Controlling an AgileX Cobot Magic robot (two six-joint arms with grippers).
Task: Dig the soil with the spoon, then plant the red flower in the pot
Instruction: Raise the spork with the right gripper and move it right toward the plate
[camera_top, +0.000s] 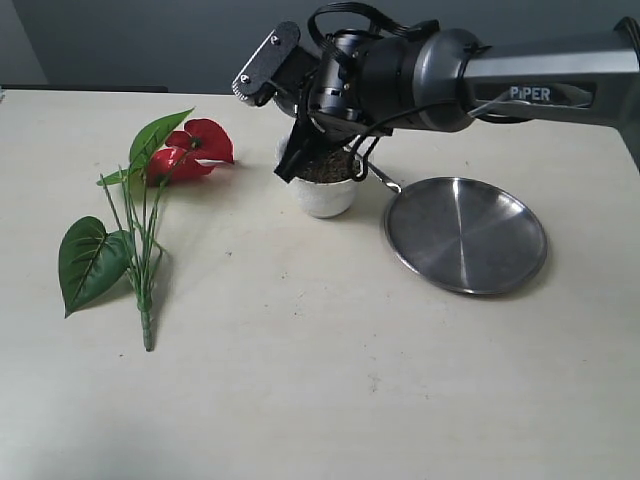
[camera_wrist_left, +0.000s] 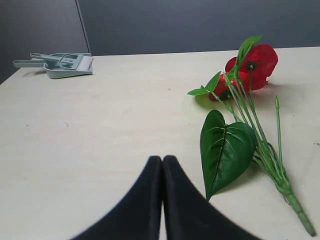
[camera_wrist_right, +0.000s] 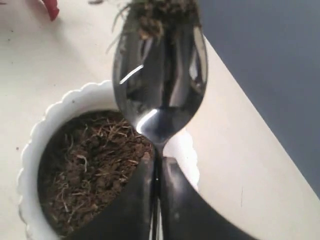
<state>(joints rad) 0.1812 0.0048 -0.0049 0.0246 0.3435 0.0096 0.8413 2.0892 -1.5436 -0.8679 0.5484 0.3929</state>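
Note:
The white scalloped pot (camera_top: 325, 198) stands mid-table, filled with dark fibrous soil (camera_wrist_right: 85, 160). My right gripper (camera_top: 292, 165) hangs over its rim (camera_wrist_right: 35, 135), shut (camera_wrist_right: 157, 162) on the neck of the shiny spoon (camera_wrist_right: 160, 95). The spoon's bowl is lifted above the pot and carries a clump of soil at its tip (camera_wrist_right: 160, 15). The red flower (camera_top: 195, 148) lies flat on the table left of the pot, its stems and green leaves (camera_top: 90, 260) trailing toward the front. My left gripper (camera_wrist_left: 162, 160) is shut and empty, held well above the table off to the side of the flower (camera_wrist_left: 252, 65).
A round steel plate (camera_top: 465, 235) lies just right of the pot, under the right arm. A green dustpan with a brush (camera_wrist_left: 65, 64) sits at the table's far edge. A dark wall runs behind the table.

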